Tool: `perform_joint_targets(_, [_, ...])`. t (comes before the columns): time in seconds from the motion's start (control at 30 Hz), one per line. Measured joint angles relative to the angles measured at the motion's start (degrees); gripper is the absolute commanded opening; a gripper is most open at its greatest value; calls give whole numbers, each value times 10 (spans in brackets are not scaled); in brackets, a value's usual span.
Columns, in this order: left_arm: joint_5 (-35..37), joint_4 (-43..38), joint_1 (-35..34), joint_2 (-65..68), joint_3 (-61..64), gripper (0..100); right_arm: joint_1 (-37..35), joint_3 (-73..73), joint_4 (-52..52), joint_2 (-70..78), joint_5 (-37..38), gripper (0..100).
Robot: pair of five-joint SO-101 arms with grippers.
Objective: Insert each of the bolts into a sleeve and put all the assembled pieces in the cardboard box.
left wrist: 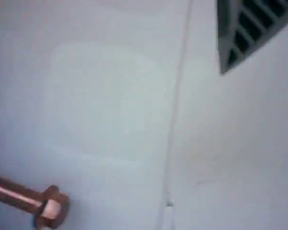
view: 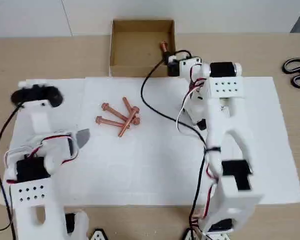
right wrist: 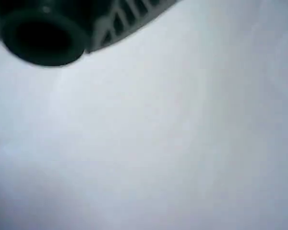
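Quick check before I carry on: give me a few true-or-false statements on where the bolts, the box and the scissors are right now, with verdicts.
1. Loose bolts lie in a pile on the white sheet. True.
2. The scissors lie inside the cardboard box. False: they lie on the bare table, off the sheet's far right corner.
3. One bolt is at the box's right wall, apart from the pile. True.
4. The box stands on the white sheet. False: it stands on the table, just beyond the sheet's far edge.
5. The box is packed with pieces. False: its floor shows bare.
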Motion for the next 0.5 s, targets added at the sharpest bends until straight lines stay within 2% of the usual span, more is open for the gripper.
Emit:
perform_joint_targets(0.17, [0, -2, 62, 110, -73, 306, -31, 41, 1, -92, 0, 4])
perform_joint_targets(0.5, [-42, 11, 141, 476, -324, 305, -33, 93, 3, -149, 0, 4])
